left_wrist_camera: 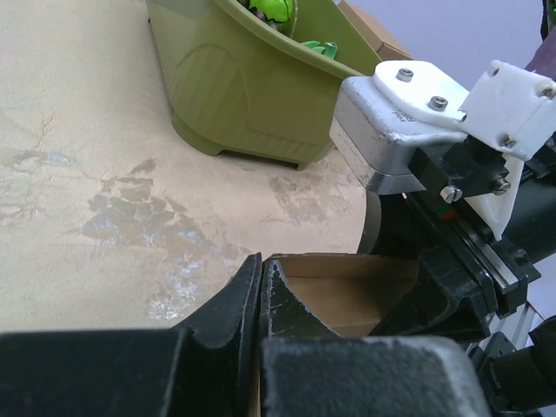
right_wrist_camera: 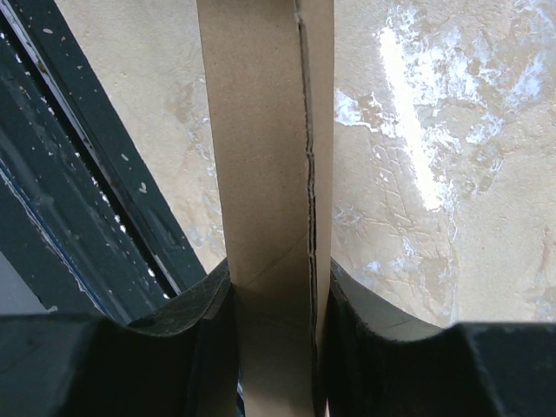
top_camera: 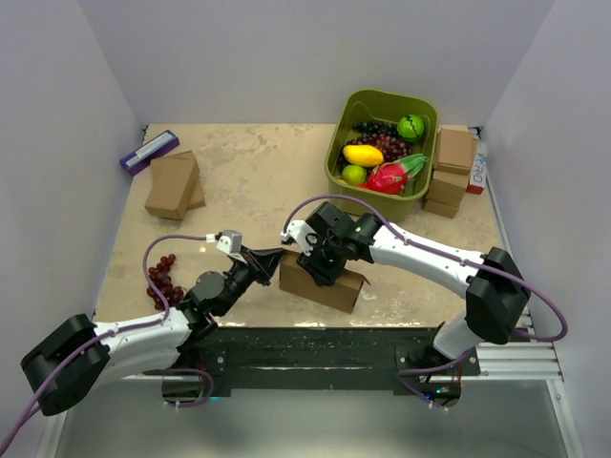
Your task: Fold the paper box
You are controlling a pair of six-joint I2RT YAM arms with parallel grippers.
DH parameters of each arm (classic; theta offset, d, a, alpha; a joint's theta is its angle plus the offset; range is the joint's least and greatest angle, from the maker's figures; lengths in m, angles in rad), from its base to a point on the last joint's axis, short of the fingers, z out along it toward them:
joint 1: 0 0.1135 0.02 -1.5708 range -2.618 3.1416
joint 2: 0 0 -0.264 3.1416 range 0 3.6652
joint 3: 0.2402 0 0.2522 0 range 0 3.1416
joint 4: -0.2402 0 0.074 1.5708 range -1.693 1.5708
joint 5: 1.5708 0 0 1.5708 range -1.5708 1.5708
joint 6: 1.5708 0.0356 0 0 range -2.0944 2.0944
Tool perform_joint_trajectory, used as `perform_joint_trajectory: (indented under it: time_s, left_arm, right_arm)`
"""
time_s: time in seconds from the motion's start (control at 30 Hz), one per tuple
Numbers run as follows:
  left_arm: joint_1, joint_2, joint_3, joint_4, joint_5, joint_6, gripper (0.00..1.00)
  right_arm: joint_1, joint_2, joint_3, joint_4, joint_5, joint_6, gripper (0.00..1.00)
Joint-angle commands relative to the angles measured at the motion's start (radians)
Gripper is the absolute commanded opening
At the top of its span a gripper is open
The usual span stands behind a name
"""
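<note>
cardboard of the paper box sits clamped in our right gripper; our left gripper, fingers pressed together, should push its end inward slowly.

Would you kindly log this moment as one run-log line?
right claw: shut on paper box | left claw: shut, tip at paper box's left end

Left arm and right arm: white link shells, black joint housings. A purple cable loops along each arm. Black fingers. White bracket with silver screws.
</note>
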Motion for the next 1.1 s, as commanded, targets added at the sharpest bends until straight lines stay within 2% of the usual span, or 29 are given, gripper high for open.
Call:
perform_joint_trajectory:
  time_s: [0.0, 0.27, 0.47, 0.73, 0.93, 1.07]
  left_arm:
    - [-0.056, 0.036, -0.034, -0.139, 0.137, -0.057, 0.00]
    - [-0.056, -0.021, 0.075, -0.298, 0.085, -0.072, 0.00]
    - [-0.056, -0.033, 0.089, -0.277, 0.082, -0.080, 0.00]
    - [-0.056, 0.037, 0.034, -0.214, 0.108, -0.059, 0.00]
    - [-0.056, -0.015, -0.048, -0.236, 0.106, -0.011, 0.00]
    - [-0.057, -0.047, -0.092, -0.227, 0.155, 0.007, 0.00]
  right_arm:
    - [-0.022, 0.048, -0.005, 0.108, 0.103, 0.025, 0.23]
    - [-0.022, 0.048, -0.008, 0.108, 0.106, 0.025, 0.23]
    - [-0.022, 0.053, -0.008, 0.106, 0.105, 0.025, 0.23]
    - [-0.022, 0.043, -0.011, 0.105, 0.108, 0.025, 0.23]
    - [-0.022, 0.037, -0.012, 0.106, 0.115, 0.027, 0.23]
    - [-0.022, 0.031, -0.011, 0.111, 0.123, 0.028, 0.23]
